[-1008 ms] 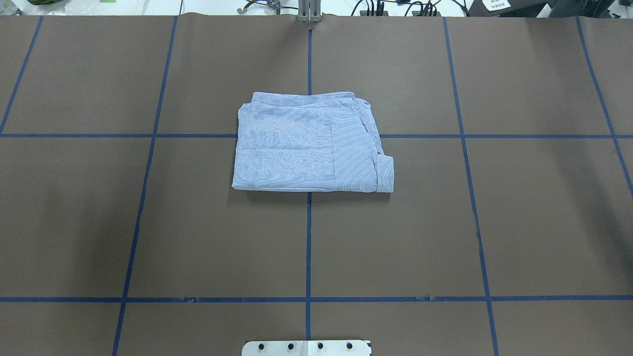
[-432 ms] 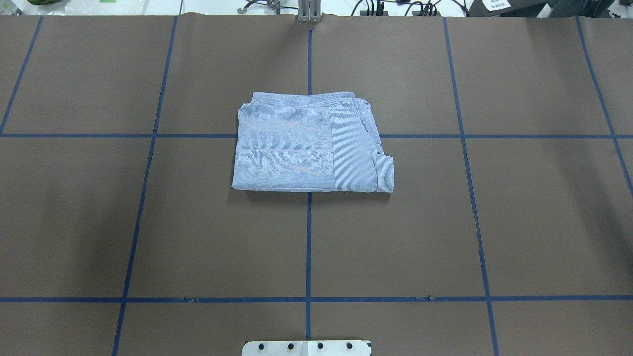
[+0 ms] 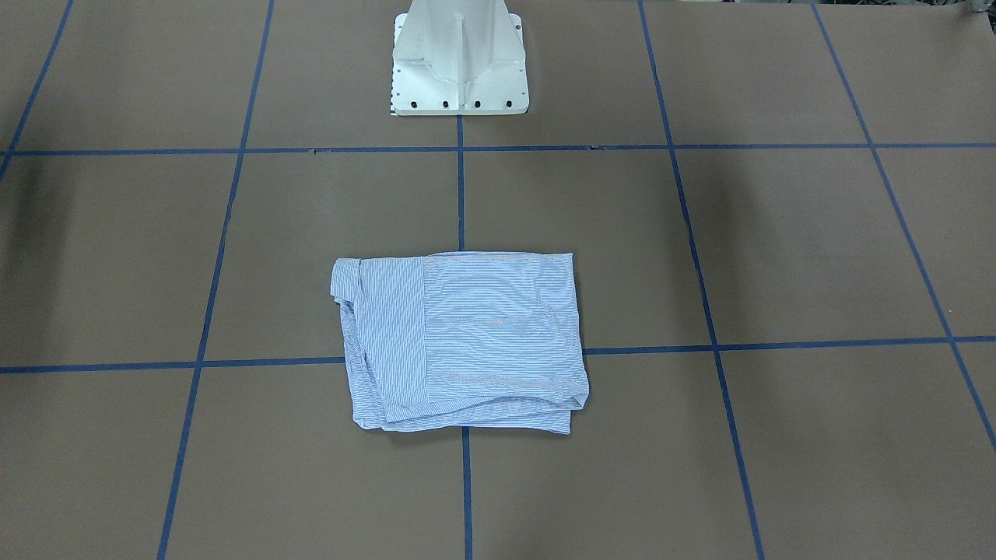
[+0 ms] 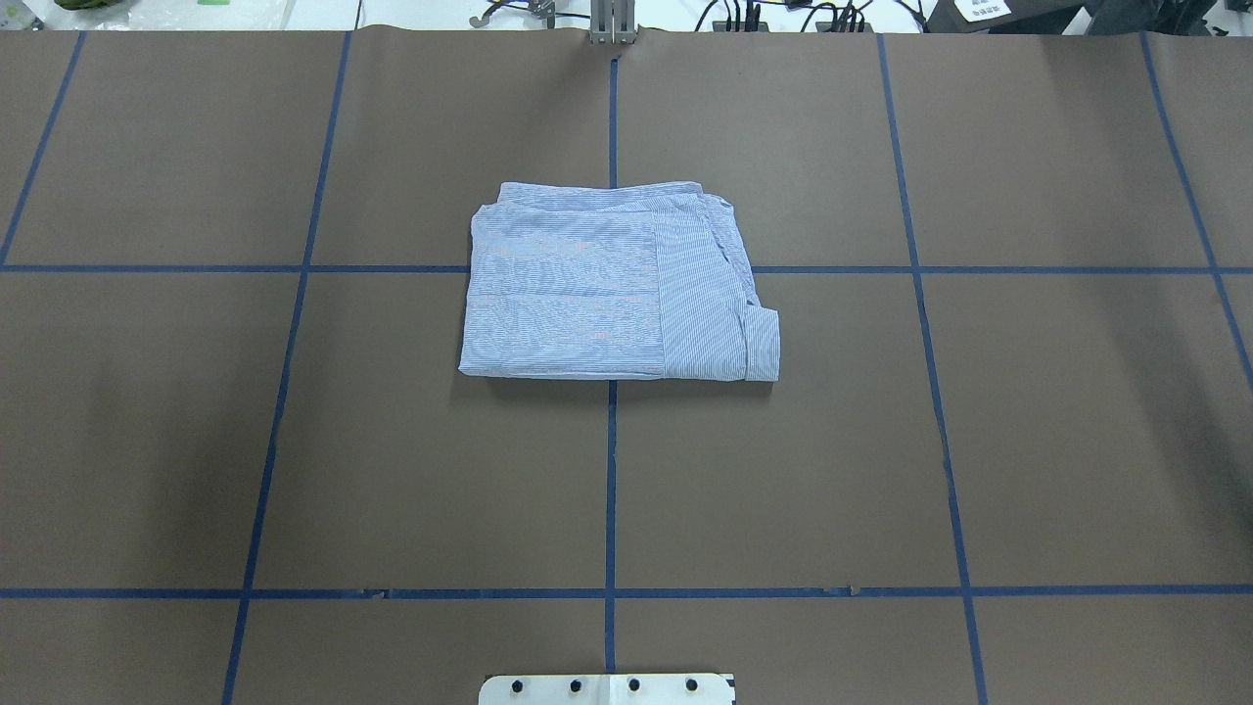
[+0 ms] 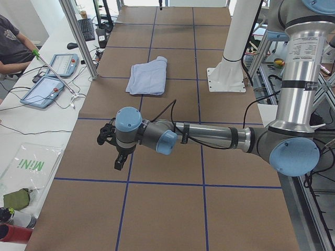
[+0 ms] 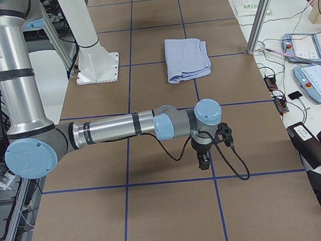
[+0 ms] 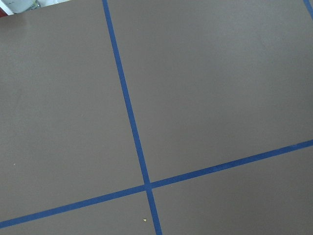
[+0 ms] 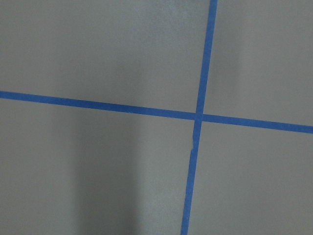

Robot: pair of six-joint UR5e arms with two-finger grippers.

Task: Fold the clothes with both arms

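The clothes are one light blue-and-white pinstriped shirt (image 4: 607, 284), folded into a flat rectangle at the table's middle, with a cuff at its near right corner. It also shows in the front-facing view as the shirt (image 3: 467, 342) and small in both side views (image 5: 147, 77) (image 6: 186, 57). Both arms are far from it, stretched low over the brown mat at the table's ends. The left gripper (image 5: 119, 159) and the right gripper (image 6: 203, 161) point down; I cannot tell whether either is open or shut. Neither touches the shirt. The wrist views hold mat and blue tape lines, plus a few objects past the mat's edge in the left one's top left corner.
The white pedestal base (image 3: 457, 58) stands at the robot's edge of the table. Aluminium posts (image 5: 78, 36) (image 6: 265, 9) rise at the far edge. A side desk carries tablets (image 5: 44, 90) and cables, with a seated person (image 5: 10, 47) beside it.
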